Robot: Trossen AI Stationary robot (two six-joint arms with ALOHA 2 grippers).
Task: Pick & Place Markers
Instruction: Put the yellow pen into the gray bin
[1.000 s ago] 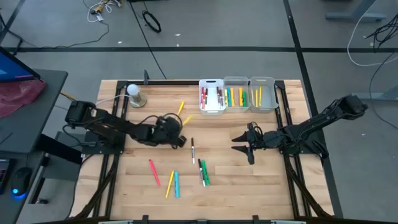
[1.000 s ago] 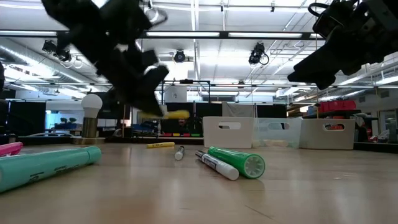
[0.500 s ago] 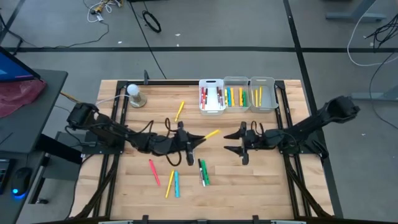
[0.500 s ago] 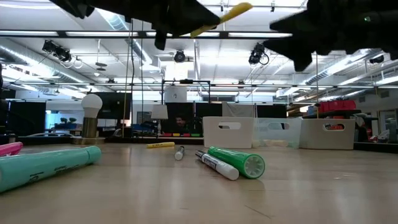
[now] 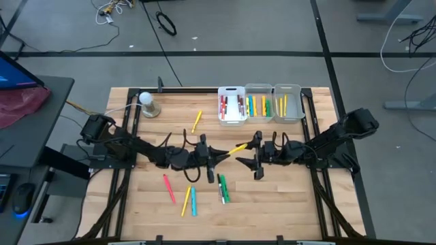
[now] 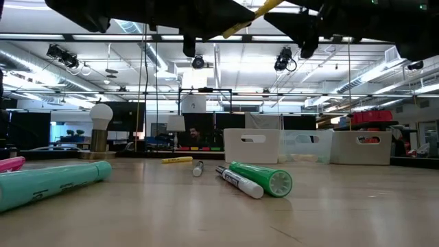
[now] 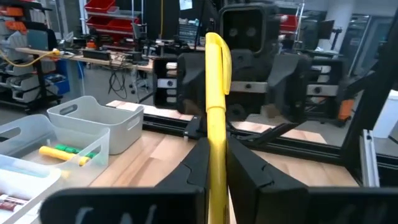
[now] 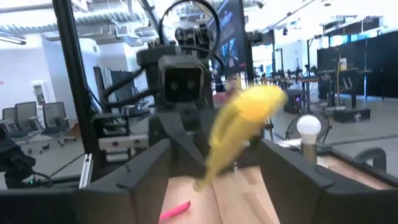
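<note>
Clearly the risk sits with the yellow marker [image 5: 236, 148], held in mid-air above the middle of the tabletop [image 5: 306, 204] and poking out towards the right arm. The left gripper [image 5: 219, 155] has its jaws nearly shut on the marker's lower barrel, as the left wrist view shows [image 7: 214, 118]. The right gripper [image 5: 257, 154] faces it with jaws spread wide around the free end, apparently not touching it; the right wrist view shows the marker [image 8: 239, 134] between the two dark fingers [image 8: 140, 177].

This looks like a hand-over. If the left jaws let go before the right ones close, the marker would likely drop among the loose markers [image 5: 222, 188] below and roll. If the right jaws close off-centre, on the tip only, the marker may pivot or flick out. If both arms pull while gripping, it could slip askew. The bins [image 5: 259, 103] at the far edge hold other markers.
</note>
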